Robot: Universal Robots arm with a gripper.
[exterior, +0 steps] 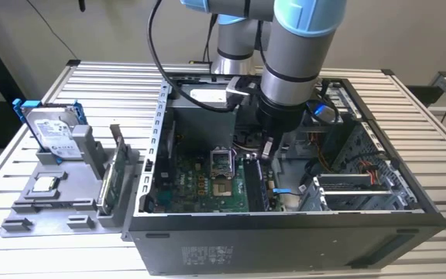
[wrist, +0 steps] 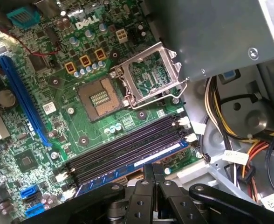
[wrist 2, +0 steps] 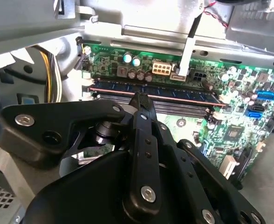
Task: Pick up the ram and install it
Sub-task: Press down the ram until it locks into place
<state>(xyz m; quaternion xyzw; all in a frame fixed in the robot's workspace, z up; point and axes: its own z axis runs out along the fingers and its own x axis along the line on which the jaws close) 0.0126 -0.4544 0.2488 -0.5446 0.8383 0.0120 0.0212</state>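
Black end effector (wrist: 153, 170) atop slotted ram (wrist: 141, 161)

Robot arm (exterior: 289, 64): cylindrical silver-grey links joined by rounded light-blue joint caps, with a black band where the lowest link meets a dark wrist section. A black cable (exterior: 155, 46) runs down alongside the links, and a small blue fitting sits at the wrist's side. End effector (wrist 2: 139, 100): matte black linkage of flat, angular bars, pinned with silver round-head screws and dark recessed bolts, narrowing to slim black fingers (wrist: 153, 170). In both wrist views the bars show smooth, slightly glossy faces with rounded corners.
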